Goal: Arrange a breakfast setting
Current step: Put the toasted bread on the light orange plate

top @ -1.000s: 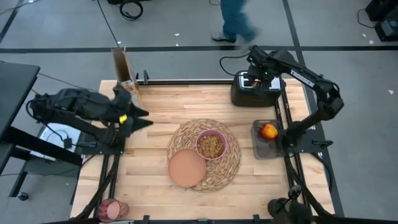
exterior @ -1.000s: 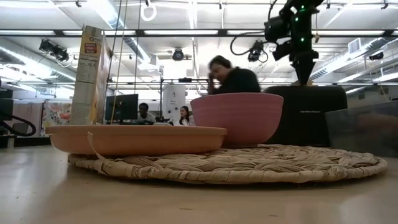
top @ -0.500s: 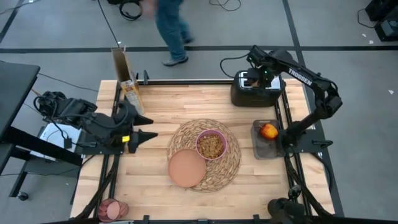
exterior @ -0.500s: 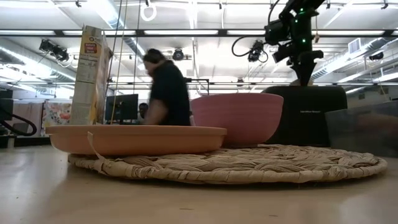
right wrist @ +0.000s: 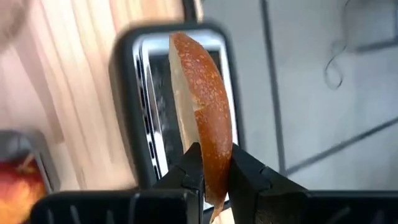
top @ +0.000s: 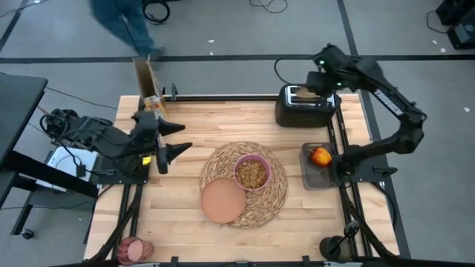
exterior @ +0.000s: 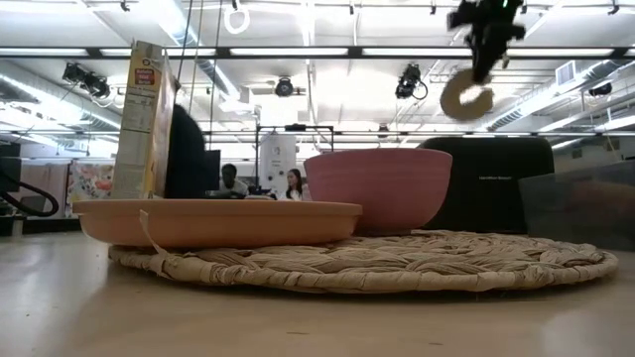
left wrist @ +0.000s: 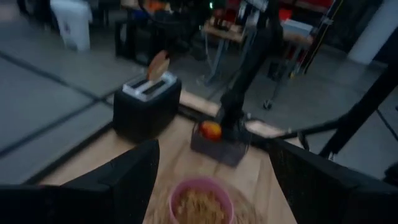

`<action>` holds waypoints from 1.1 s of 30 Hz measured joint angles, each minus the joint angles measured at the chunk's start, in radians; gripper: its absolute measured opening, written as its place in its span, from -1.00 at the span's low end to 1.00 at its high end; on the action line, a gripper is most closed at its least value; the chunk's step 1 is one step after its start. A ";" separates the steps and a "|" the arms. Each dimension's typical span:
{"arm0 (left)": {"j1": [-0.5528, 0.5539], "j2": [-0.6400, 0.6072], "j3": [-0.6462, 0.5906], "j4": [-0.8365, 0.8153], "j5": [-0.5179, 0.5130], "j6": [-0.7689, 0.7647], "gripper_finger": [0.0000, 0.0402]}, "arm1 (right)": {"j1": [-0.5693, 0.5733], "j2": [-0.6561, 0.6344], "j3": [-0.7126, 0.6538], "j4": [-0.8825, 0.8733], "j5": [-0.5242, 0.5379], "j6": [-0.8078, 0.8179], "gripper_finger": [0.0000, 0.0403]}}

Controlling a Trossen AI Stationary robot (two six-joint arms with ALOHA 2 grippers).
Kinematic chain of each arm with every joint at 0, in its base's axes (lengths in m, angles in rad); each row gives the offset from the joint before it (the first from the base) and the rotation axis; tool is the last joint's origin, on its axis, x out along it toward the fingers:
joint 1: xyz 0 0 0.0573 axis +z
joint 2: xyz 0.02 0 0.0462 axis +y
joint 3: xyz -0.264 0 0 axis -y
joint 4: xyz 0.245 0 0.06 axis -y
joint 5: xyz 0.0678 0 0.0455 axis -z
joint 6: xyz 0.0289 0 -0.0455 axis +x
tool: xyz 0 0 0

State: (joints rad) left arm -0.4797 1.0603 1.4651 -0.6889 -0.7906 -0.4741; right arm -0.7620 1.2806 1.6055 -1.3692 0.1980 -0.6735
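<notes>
light: bright, even ceiling strips | shadows: soft | blur: left wrist view, passing person [top: 119, 22]

The placemat [top: 243, 184] is taking up the middle of the table [top: 185, 230], with the plate [top: 223, 199] and the bowl [top: 251, 172] sitting on it, while bare wood is lying open all around it, widest at the near left. Along the far edge the toaster [top: 305, 107] is blocking the right corner and the cereal box [top: 148, 83] the left, with open tabletop running between them. The left gripper [top: 169, 139] is hanging over the left side, and the tray with the apple [top: 320, 156] is crowding the right edge.
</notes>
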 joint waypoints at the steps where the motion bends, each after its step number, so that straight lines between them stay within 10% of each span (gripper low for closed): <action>1: 0.000 0.000 0.000 0.036 -0.010 0.035 0.54 | 0.008 -0.013 0.019 0.001 -0.013 0.008 -0.76; 14: 0.061 0.114 0.000 0.425 -0.008 0.302 0.56 | 0.153 -0.190 0.021 0.494 -0.614 0.503 -0.77; 24: 0.197 0.258 0.000 0.602 0.143 0.406 0.56 | 0.505 -0.152 -0.126 1.109 -0.637 0.744 -0.78; 33: 0.292 0.323 0.000 0.761 0.282 0.418 0.56 | 0.632 -0.052 -0.131 1.239 -0.533 0.723 -0.78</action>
State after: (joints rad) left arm -0.1879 1.3838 1.4647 0.0718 -0.5090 -0.0557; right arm -0.1295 1.2290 1.4742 -0.1306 -0.3346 0.0497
